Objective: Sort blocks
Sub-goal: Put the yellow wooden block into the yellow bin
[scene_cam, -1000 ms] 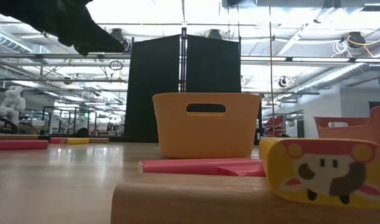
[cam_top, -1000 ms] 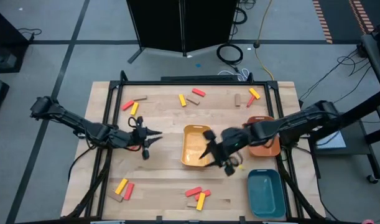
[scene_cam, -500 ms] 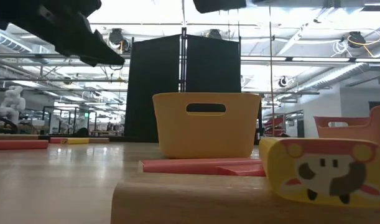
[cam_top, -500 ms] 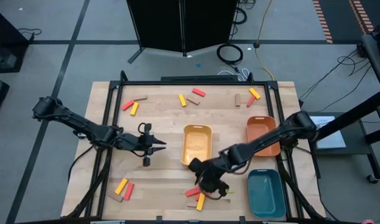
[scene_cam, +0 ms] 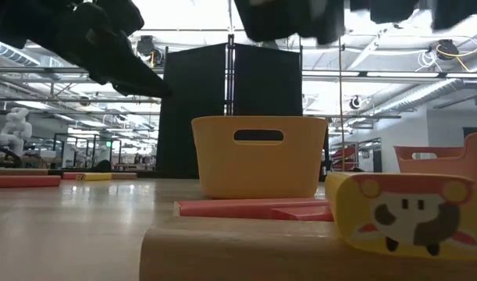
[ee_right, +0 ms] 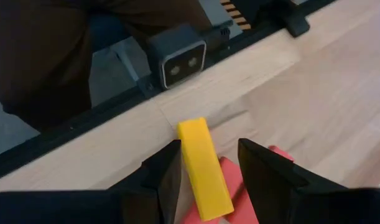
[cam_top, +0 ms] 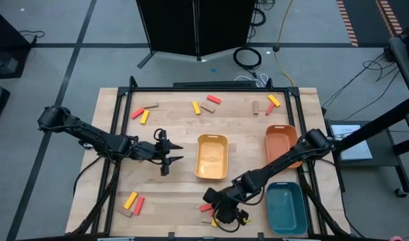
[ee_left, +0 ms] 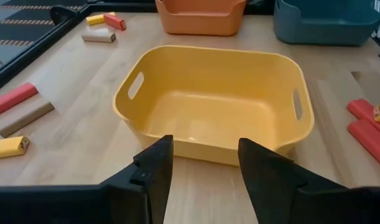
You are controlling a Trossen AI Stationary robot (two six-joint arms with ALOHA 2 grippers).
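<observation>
The sorting looks barely started: the yellow tray [cam_top: 212, 156] at the table's [cam_top: 181, 134] middle shows a bare floor in the left wrist view, and the orange tray [cam_top: 282, 143] at 3 o'clock and the teal tray [cam_top: 284, 207] at 5 o'clock hold no block that I can see. Every block appears to lie loose on the table.

The right tool [ee_right: 205, 163] hangs low over the 6 o'clock cluster with its jaws spread, a yellow block [ee_right: 203, 167] lying between them, unpinched, on top of a red block [ee_right: 239, 186]. The left tool [cam_top: 172, 153] hovers just at 9 o'clock of the yellow tray, jaws spread and empty.

Counting the blocks from above: three at 11 o'clock (red, yellow, tan) [cam_top: 144, 113]; three at 12 o'clock (yellow, red, tan) [cam_top: 205, 105]; three at 1 o'clock (tan, yellow, red) [cam_top: 266, 105]; three at 7 o'clock (yellow, red, tan) [cam_top: 132, 203]; and at 6 o'clock at least one yellow and two red, partly hidden by the arm. That makes about fifteen blocks and three trays.
</observation>
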